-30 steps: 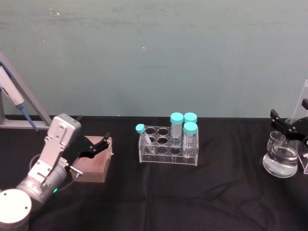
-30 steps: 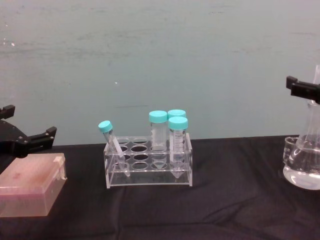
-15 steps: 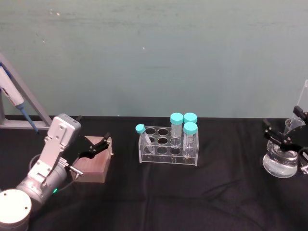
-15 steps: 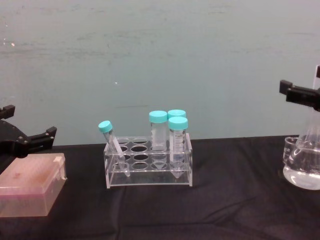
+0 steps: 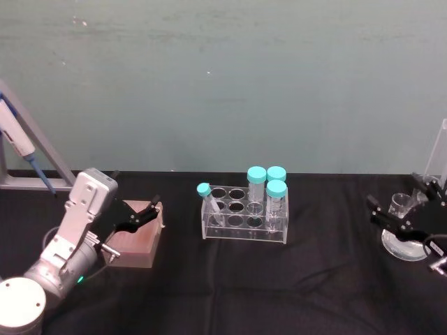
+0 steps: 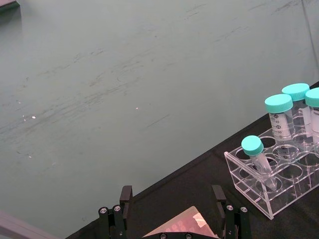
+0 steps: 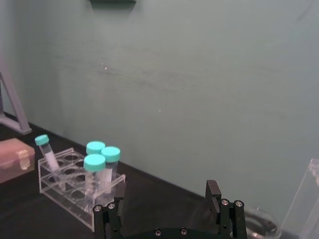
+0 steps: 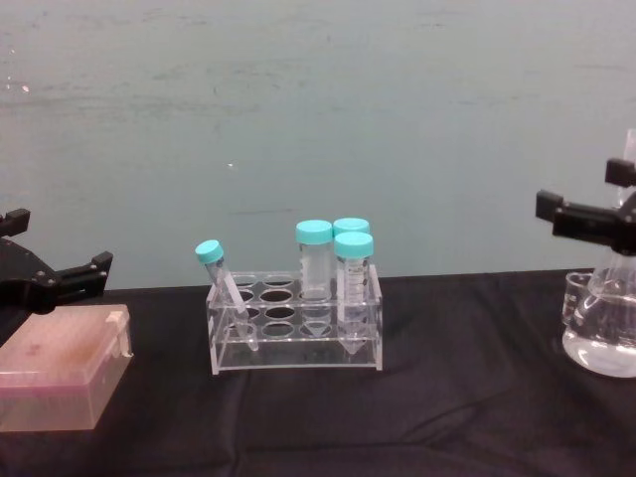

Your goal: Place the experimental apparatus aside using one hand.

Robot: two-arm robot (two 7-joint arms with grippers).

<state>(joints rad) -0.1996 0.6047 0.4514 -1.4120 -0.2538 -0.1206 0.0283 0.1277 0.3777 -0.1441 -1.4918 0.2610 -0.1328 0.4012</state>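
At the table's left the left gripper (image 5: 140, 213) hangs parked over a pinkish lidded box (image 8: 62, 379), its fingers spread and empty; behind it a blue-tipped pipette (image 5: 21, 150) leans on a grey stand. Mid-table stands a clear acrylic tube rack (image 8: 295, 333) holding four teal-capped tubes (image 8: 313, 260): three upright at its right end, one thinner and tilted at its left end; the other holes are vacant. At the far right sits the experimental apparatus: a conical flask (image 8: 602, 333) with clear liquid in its wide base, a small empty glass beaker (image 8: 577, 295) just beside it, and a tall narrow clear stand (image 5: 437, 153) behind; all are transparent. The right gripper (image 5: 399, 218) hovers above the flask, jaws wide apart, grasping nothing.
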